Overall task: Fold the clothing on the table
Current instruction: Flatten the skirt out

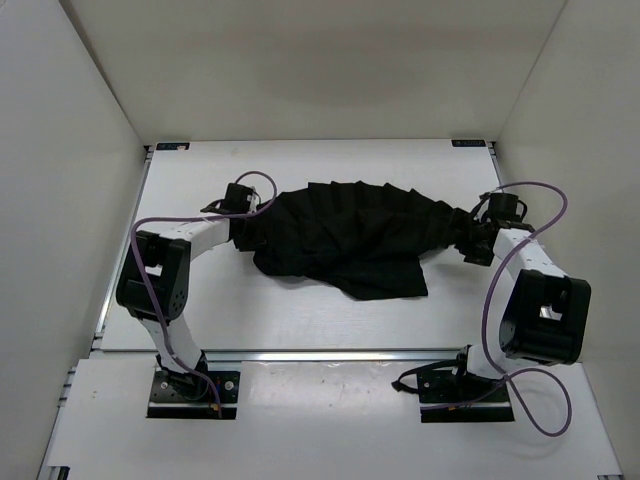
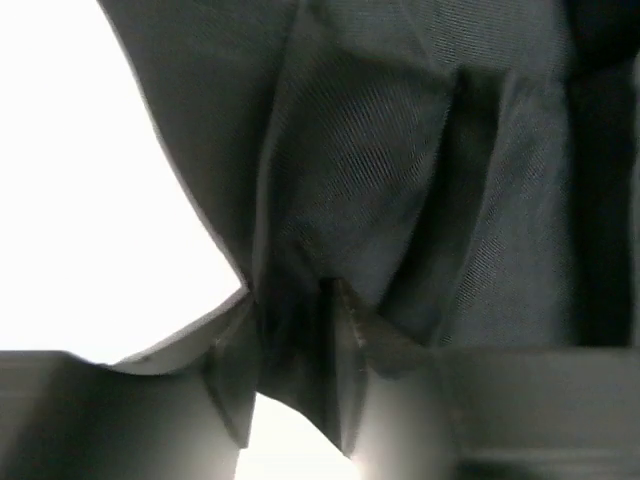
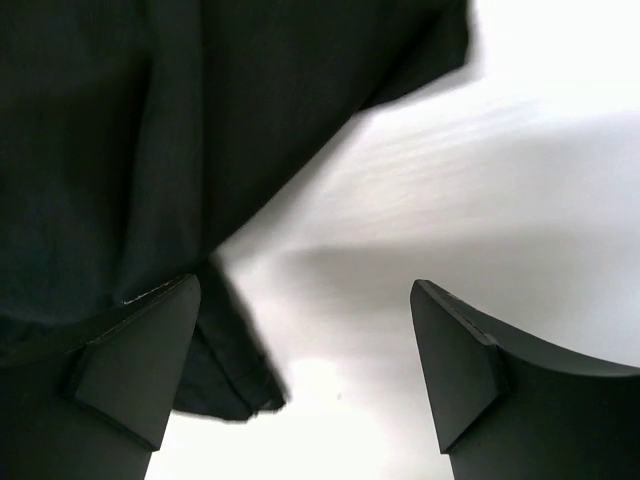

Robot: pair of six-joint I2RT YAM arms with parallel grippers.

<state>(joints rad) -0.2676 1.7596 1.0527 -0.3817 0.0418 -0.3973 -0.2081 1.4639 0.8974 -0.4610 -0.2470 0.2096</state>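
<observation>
- One piece of black clothing (image 1: pixel 350 235) lies bunched across the middle of the white table (image 1: pixel 300 320), stretched sideways between the two arms, with pleat-like folds fanning along its far side and a loose flap drooping toward the near edge.
- Its left end sits at the left gripper (image 1: pixel 243 207). In the left wrist view, folds of the fabric (image 2: pixel 380 200) are gathered between the blurred fingers (image 2: pixel 120 410), but I cannot tell whether the jaws are clamped on them.
- Its right end narrows to a twisted bunch at the right gripper (image 1: pixel 478 240). In the right wrist view this gripper (image 3: pixel 305 340) stands wide apart, with the cloth's edge (image 3: pixel 150 150) beside one finger and bare tabletop before the other.
- A silver rail (image 1: pixel 330 353) runs along the table's near edge, in front of the arm bases.
- Purple cables (image 1: pixel 140 260) loop along both arms.
</observation>
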